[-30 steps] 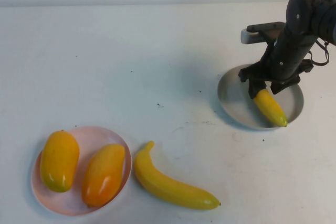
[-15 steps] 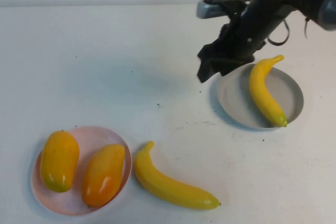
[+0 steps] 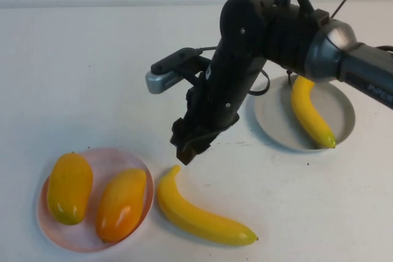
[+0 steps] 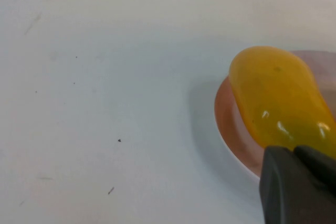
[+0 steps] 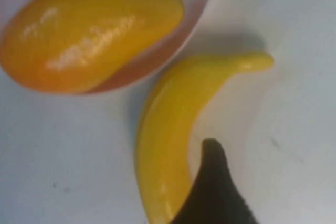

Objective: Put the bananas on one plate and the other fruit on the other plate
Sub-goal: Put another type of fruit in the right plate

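One banana (image 3: 310, 111) lies in the grey plate (image 3: 270, 121) at the right. The other banana (image 3: 199, 216) lies on the table beside the pink plate (image 3: 104, 157), which holds both mangoes (image 3: 69, 187) (image 3: 121, 204). My right gripper (image 3: 189, 150) hangs open and empty just above that banana's stem end. The right wrist view shows the banana (image 5: 173, 129), one mango (image 5: 94, 24) and one dark fingertip (image 5: 212, 182) beside the banana. My left gripper (image 4: 296, 182) is shut, out of the high view, next to a mango (image 4: 278, 98) on the pink plate (image 4: 231, 129).
My right arm (image 3: 245, 59) stretches across the middle of the white table from the right. The table's far edge meets a pale wall at the back.
My right gripper let go of the banana in the grey plate, then swung left and forward across the table to just above the second banana.
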Robot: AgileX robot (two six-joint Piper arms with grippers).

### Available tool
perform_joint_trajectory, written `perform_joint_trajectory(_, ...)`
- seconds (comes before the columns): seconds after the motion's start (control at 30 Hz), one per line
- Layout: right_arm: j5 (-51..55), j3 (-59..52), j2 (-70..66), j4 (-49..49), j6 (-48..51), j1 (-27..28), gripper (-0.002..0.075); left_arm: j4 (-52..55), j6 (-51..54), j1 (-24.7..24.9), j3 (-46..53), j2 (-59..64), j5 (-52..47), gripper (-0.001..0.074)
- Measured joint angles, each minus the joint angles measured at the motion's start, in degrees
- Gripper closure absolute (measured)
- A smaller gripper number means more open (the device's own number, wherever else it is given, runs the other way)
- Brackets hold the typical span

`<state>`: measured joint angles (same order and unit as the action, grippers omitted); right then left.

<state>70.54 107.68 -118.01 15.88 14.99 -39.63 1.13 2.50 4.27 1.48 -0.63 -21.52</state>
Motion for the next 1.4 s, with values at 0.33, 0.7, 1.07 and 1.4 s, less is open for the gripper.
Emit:
perform_joint_trajectory(0.33,0.0,-17.5,13.2,-0.6,8.7,-1.3,0.0285,0.0,0.0,0.0,0.0,0.0,0.0,0.0737)
perform_joint_trajectory(0.7,-3.3,-23.7,11.6,-2.8,10.9,-9.6,0.0283,0.0,0.0,0.0,0.0,0.0,0.0,0.0737)
perform_joint_trajectory(1.07,-12.7,-23.8,9.4,-6.0,11.7,-10.4,0.0181,0.0,0.0,0.0,0.0,0.0,0.0,0.0737)
perform_joint_trajectory(1.4,-15.1,-23.8,6.9,-7.7,11.7,-10.4,0.0173,0.0,0.0,0.0,0.0,0.0,0.0,0.0737)
